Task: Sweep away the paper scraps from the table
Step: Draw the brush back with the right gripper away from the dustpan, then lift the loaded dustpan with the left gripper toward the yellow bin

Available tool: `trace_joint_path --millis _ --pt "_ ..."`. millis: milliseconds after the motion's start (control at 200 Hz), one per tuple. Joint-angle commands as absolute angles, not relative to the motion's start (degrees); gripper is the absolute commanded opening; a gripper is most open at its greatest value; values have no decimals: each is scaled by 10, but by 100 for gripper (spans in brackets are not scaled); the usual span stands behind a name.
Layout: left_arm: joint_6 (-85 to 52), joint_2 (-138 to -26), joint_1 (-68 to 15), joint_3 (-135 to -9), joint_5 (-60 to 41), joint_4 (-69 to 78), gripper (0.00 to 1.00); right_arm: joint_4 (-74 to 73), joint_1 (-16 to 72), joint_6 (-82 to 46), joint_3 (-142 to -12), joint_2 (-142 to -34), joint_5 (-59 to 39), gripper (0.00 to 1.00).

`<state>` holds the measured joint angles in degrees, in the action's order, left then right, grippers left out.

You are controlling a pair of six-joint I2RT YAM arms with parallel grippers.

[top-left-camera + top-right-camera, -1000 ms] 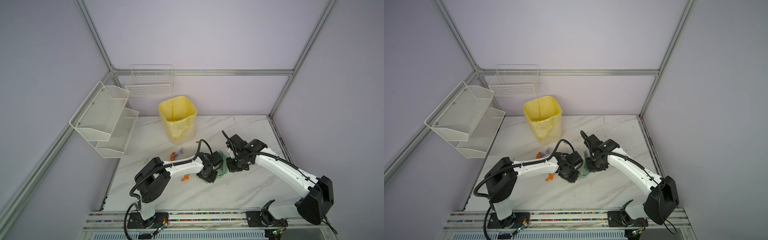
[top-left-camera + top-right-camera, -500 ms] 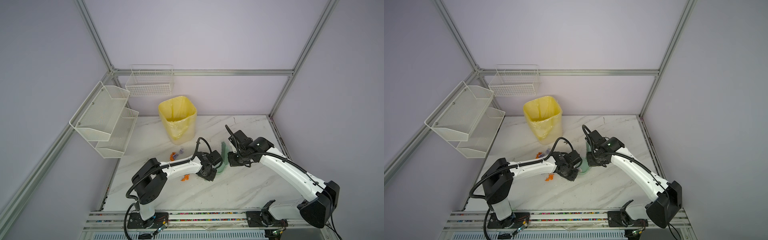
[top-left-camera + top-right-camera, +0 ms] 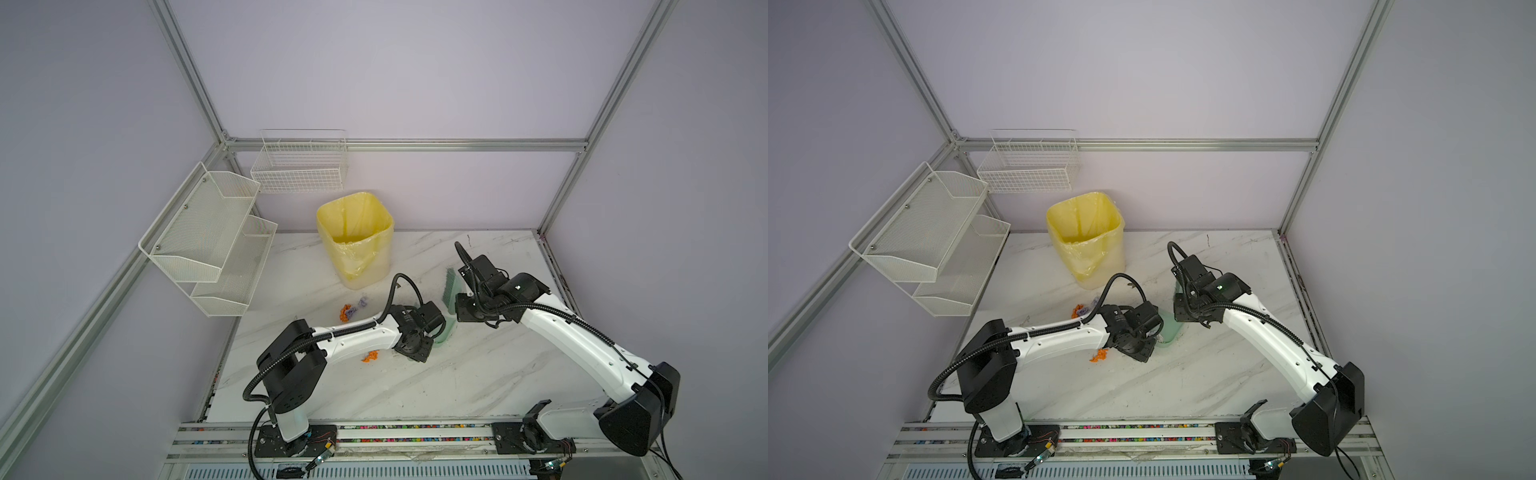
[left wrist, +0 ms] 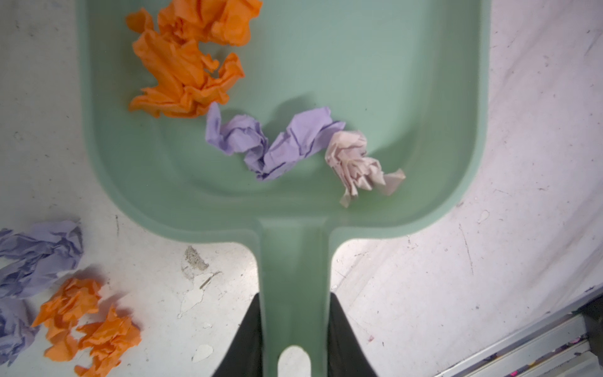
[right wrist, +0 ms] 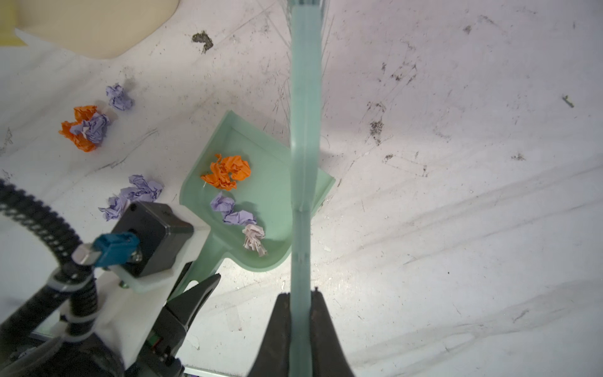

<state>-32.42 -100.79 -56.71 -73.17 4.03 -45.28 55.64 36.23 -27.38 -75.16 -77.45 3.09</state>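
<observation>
Right pincer [image 5: 300, 306], clamped on brush [image 5: 305, 98], has pulled back from dustpan [image 4: 359, 81] toward bench [image 3: 478, 374] far edge. Left pincer [image 4: 295, 326] clamped on dustpan handle. Loose paper scraps [image 3: 348, 311] toward left edge; open room toward right edge.

A: What colour is the dustpan [image 4: 359, 81]?
B: Plain mint green — and the brush [image 5: 303, 98] is a paler, see-through green.
A: The paper scraps [image 4: 186, 65]?
B: Bright orange and lilac; one wad [image 4: 355, 163] in the pan is a washed-out pinkish beige.
A: And the worktop [image 3: 478, 374]?
B: White marble pattern with grey veins, speckled with dark scuffs. The bin [image 3: 374, 274] is cream with a yellow liner [image 3: 332, 224], the wire shelves [image 3: 208, 232] white — the arms [image 3: 573, 345] white and black.
</observation>
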Motion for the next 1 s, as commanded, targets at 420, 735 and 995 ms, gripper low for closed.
trace_joint_path --millis 420,735,995 --pt "-335 -927 -572 -730 51 -476 8 483 290 -256 -756 -753 49 0" --pt "-330 -901 -572 -746 32 -488 8 477 266 -254 -719 -763 25 0" --pt "-324 -868 -572 -769 44 -515 9 460 255 -254 -706 -763 20 0"
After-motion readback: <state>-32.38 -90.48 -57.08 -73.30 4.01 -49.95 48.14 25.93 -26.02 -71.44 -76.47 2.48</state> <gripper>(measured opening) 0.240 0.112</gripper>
